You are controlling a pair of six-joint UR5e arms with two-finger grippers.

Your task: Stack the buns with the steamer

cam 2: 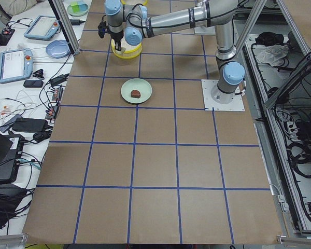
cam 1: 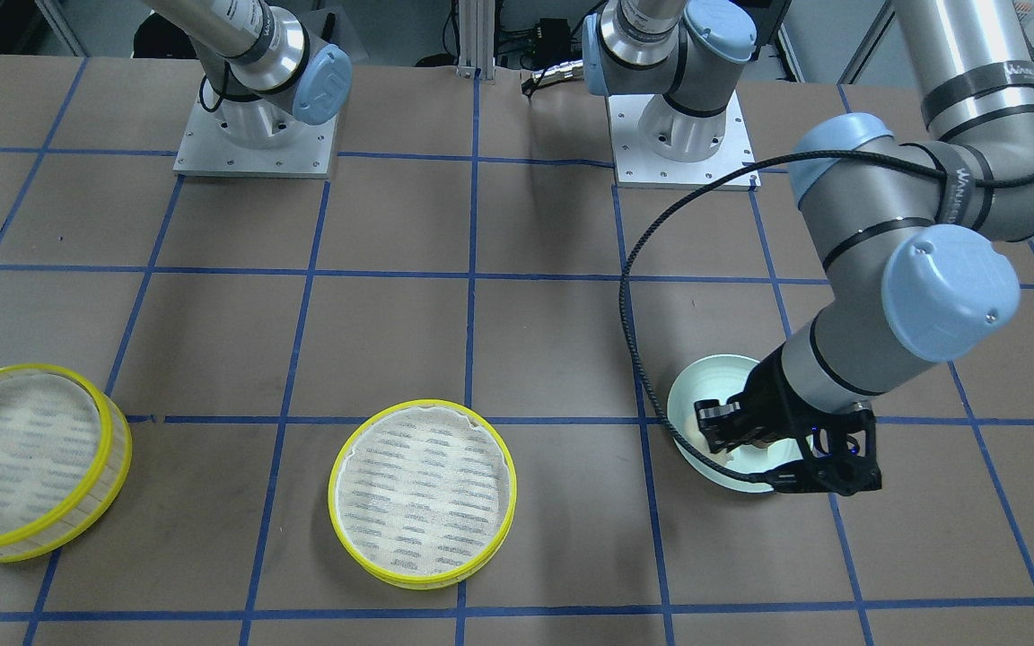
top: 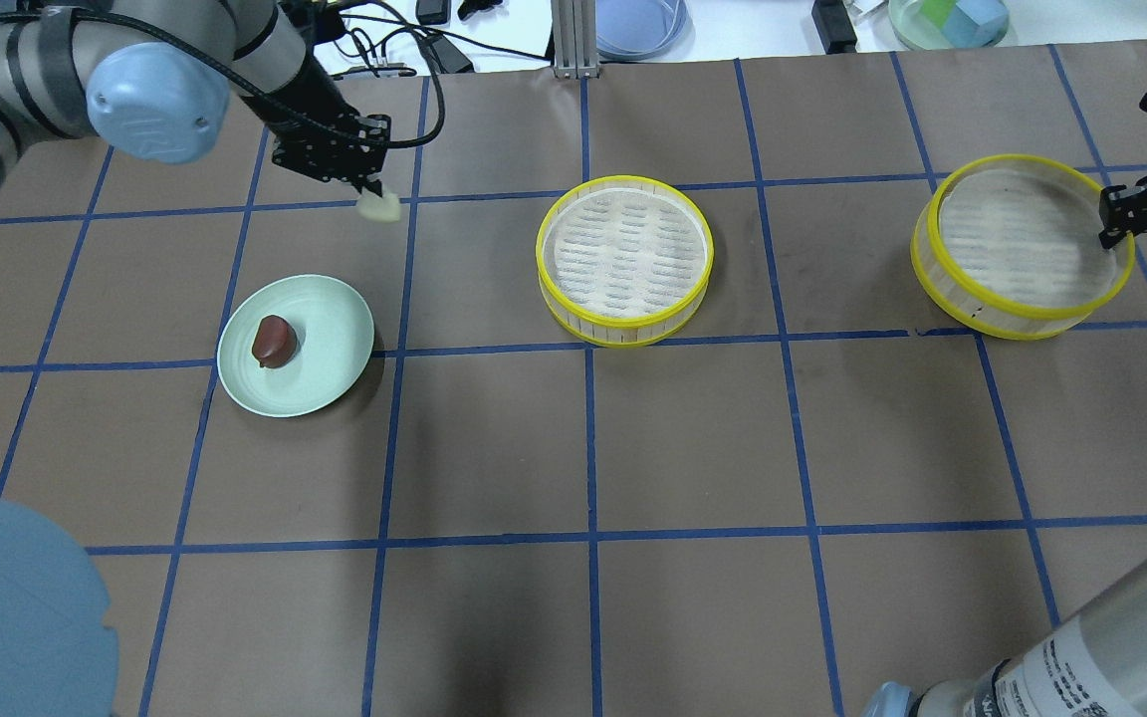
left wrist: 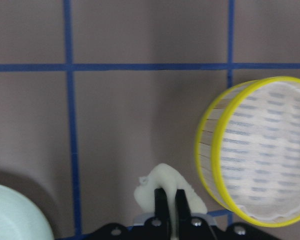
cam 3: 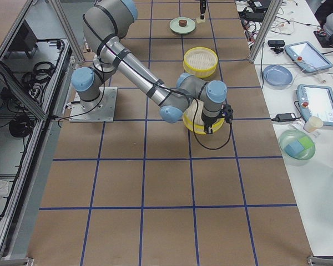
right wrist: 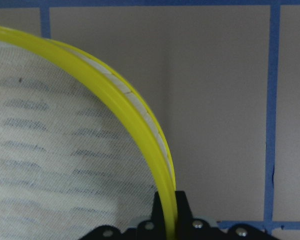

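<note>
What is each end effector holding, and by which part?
Left end effector pinches the cream bun by its top; right end effector clamps a steamer tier by its rim.

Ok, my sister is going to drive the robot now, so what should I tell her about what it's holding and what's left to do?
Left gripper: shut on the cream bun, held in the air between the green plate and the middle tier.
Right gripper: shut on the yellow rim of the other tier.
Brown bun: lying on the green plate.
Done: cream bun is off the plate.
Left: both tiers are empty and apart. Probably drop the cream bun in a tier, fetch the brown bun, then stack the tiers.
</note>
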